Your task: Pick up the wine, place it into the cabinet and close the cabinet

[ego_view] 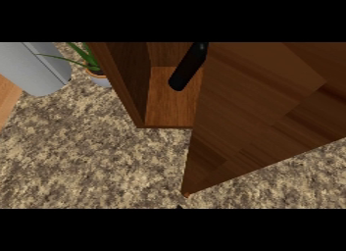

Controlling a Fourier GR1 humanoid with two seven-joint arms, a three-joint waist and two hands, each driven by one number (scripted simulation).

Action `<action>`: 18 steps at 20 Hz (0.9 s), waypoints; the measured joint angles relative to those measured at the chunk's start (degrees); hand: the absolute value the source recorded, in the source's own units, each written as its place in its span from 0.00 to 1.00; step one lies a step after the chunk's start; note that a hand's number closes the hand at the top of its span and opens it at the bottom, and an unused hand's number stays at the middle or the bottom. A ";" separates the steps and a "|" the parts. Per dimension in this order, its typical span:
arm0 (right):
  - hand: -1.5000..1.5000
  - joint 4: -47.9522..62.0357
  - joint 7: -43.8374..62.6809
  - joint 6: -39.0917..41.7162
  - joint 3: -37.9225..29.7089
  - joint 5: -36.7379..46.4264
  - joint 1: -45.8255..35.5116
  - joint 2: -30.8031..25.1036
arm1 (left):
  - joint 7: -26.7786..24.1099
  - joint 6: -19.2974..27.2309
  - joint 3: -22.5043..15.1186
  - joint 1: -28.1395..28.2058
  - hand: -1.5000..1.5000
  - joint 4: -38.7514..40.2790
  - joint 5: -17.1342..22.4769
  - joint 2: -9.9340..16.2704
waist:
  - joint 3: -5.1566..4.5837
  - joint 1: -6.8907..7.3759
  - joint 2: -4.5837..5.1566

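The dark wine bottle (187, 67) was tilted on the shelf of the brown wooden cabinet (168, 100), apparently placed. Its wide wooden door (255, 117) hung open over the speckled granite surface (81, 162), awaiting closing. Neither hand's fingers could be judged; only a dark sliver showed at the left edge.

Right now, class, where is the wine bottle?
In the head view, the dark wine bottle is tilted inside the open wooden cabinet, on its shelf near the top centre, just left of the open cabinet door.
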 measured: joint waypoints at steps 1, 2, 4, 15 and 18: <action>1.00 0.11 0.39 -0.83 0.30 0.25 -1.18 -0.57 | 0.25 -0.41 0.06 0.29 0.00 -0.25 0.08 -0.04 | 0.00 0.13 0.01; 1.00 0.28 0.82 -1.78 0.55 0.33 -2.46 -1.12 | 0.51 -0.68 0.24 0.11 0.00 -0.21 0.26 -0.19 | 0.01 0.19 0.03; 1.00 0.58 1.92 -3.49 1.10 0.22 -4.91 -2.22 | 1.25 -0.61 0.12 -0.60 0.00 -0.38 0.42 -0.49 | -0.01 0.28 0.07; 1.00 13.44 0.74 -10.55 -5.08 -11.41 -24.97 3.33 | 4.46 -0.57 0.56 -3.78 0.00 -0.32 1.25 -1.38 | 0.00 2.05 0.69; 1.00 21.86 -0.53 -12.70 -8.37 -14.36 -34.14 6.01 | 5.37 0.21 0.31 -5.39 0.00 0.56 0.98 -2.05 | 0.02 1.95 0.71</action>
